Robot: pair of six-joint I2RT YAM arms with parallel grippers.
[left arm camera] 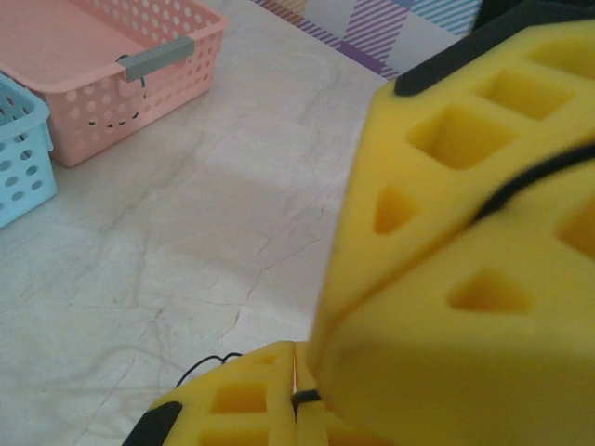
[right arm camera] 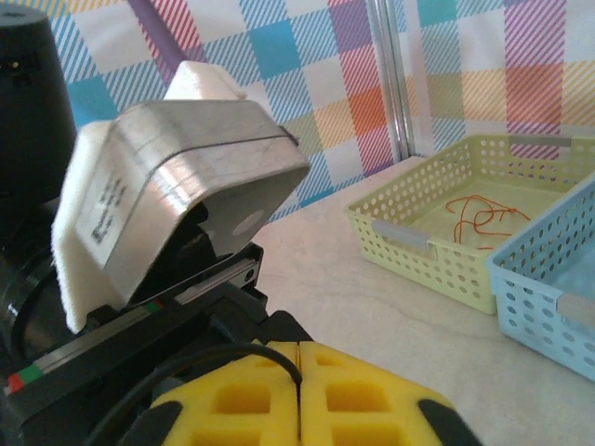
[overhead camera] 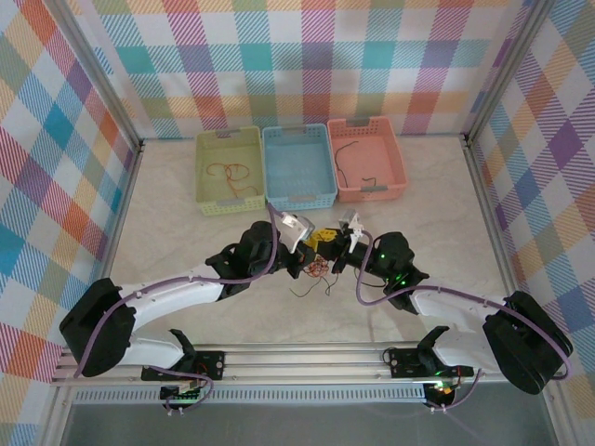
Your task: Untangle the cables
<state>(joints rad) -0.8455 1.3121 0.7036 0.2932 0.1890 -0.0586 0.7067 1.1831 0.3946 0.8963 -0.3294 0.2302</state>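
Note:
A small tangle of cables point(overhead camera: 316, 271), red-orange, black and dark, hangs in the air just below both grippers. My left gripper point(overhead camera: 314, 249) and right gripper point(overhead camera: 333, 251) meet tip to tip above it. In the left wrist view my left gripper point(left arm camera: 296, 400) is shut, with a black cable point(left arm camera: 311, 397) pinched in the seam. The right gripper's yellow fingers point(left arm camera: 465, 232) loom right against it. In the right wrist view my right gripper point(right arm camera: 299, 390) is shut on a black cable point(right arm camera: 232, 358) that curves into the seam.
Three baskets stand at the back: yellow-green basket point(overhead camera: 206, 172) holding a red-orange cable point(overhead camera: 232, 172), blue basket point(overhead camera: 297, 200), pink basket point(overhead camera: 395, 163) holding a black cable point(overhead camera: 342, 175). The left wrist's silver camera housing point(right arm camera: 177, 186) sits close before the right gripper.

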